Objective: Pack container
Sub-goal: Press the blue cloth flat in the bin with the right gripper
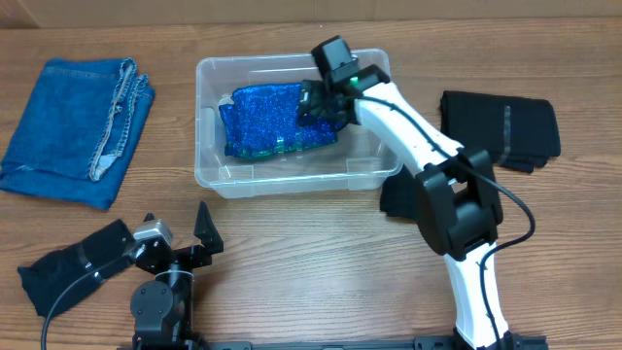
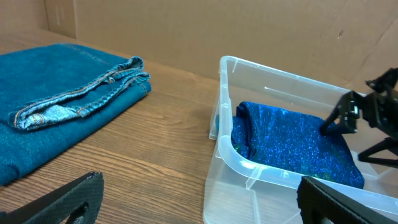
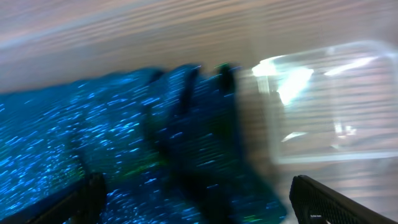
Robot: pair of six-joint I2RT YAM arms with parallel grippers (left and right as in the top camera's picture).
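- Overhead: the container (image 1: pixel 208 136) sits in the upper middle of the frame, its long axis running left to right. A folded blue glitter cloth (image 1: pixel 264 122) lies inside, filling the left and centre of the floor.
- The right gripper (image 1: pixel 317 101) hangs over the cloth's right edge, inside the walls. Its white arm reaches up and to the left from the lower right of the frame, so this arm is much the nearer one.
- The left gripper (image 1: pixel 179 231) is parked low in the frame, well apart from the container and pointing up toward its near wall.
- Spare items lie outside: folded jeans (image 1: pixel 73 117) at upper left and a black garment (image 1: pixel 501 126) at upper right.
- Left wrist: the left gripper's two fingers (image 2: pixel 65 202) sit at the bottom corners, spread wide with nothing between them. The container's rounded corner (image 2: pixel 227 146) is just ahead on the right, with the cloth (image 2: pixel 292 146) inside it.
- Right wrist: the picture is smeared. The dark fingertips (image 3: pixel 336 199) stand far apart at the bottom corners, and the cloth (image 3: pixel 124 143) lies beneath and between them. The jaws look wide open with nothing clamped. The clear container wall (image 3: pixel 336 93) lies to the upper right.
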